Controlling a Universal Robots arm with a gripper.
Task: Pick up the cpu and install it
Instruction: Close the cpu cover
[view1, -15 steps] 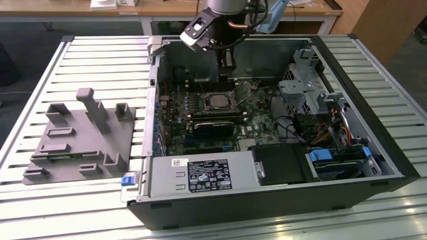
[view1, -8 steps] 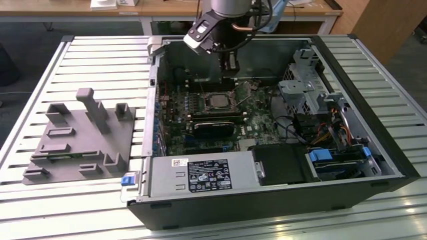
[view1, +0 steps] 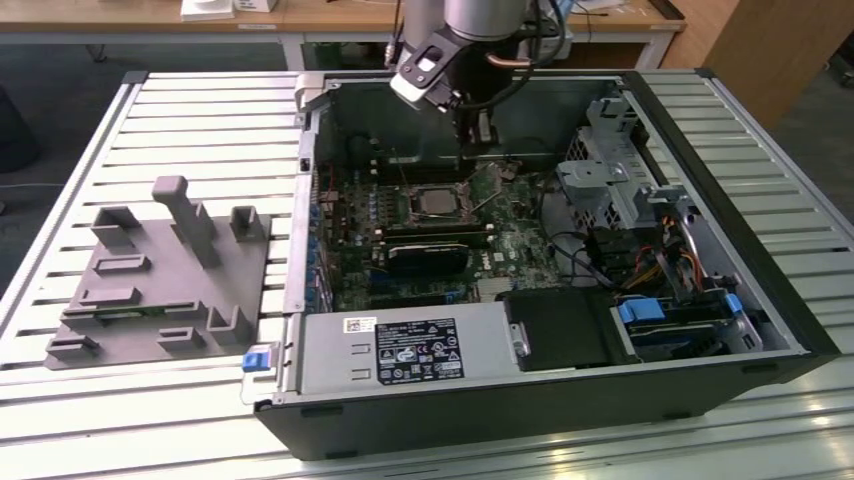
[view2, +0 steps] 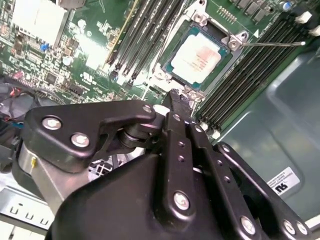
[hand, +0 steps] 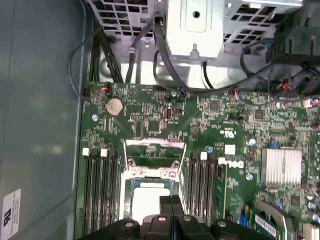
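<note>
The hand (view1: 478, 148), a black two-fingered gripper on the arm's wrist, hangs inside the open black computer case (view1: 534, 425) that lies on its side on the slatted metal bench (view1: 200, 110). In both wrist views its fingers (hand: 165, 210) are pressed flat together with only a thin seam between them, so the hand (view2: 177, 102) is closed and grips nothing.

The cpu (view2: 200, 57), a thin flat square chip with a pale silvery metal top and a darker rim, lies flat in the dark square socket (hand: 126, 192) on the green motherboard (hand: 150, 115), just past the fingertips and lower than them. In the first wrist view the tips of the hand (hand: 171, 201) overlap the near edge of the cpu (hand: 147, 202); whether they touch it cannot be told. In the exterior view the cpu (view1: 434, 203) sits below the hand, nearer the camera.

A thin metal frame (hand: 155, 150) stands beside the cpu, on the side towards the hand. Rows of black memory slots (hand: 100, 190) run along both sides of the socket.

Well apart from the hand, towards the exterior view's left, a large grey plastic fixture (view1: 160, 270) with upright posts stands on the bench outside the case. A silver box-shaped power supply (view1: 400, 350) fills the case's near corner.
</note>
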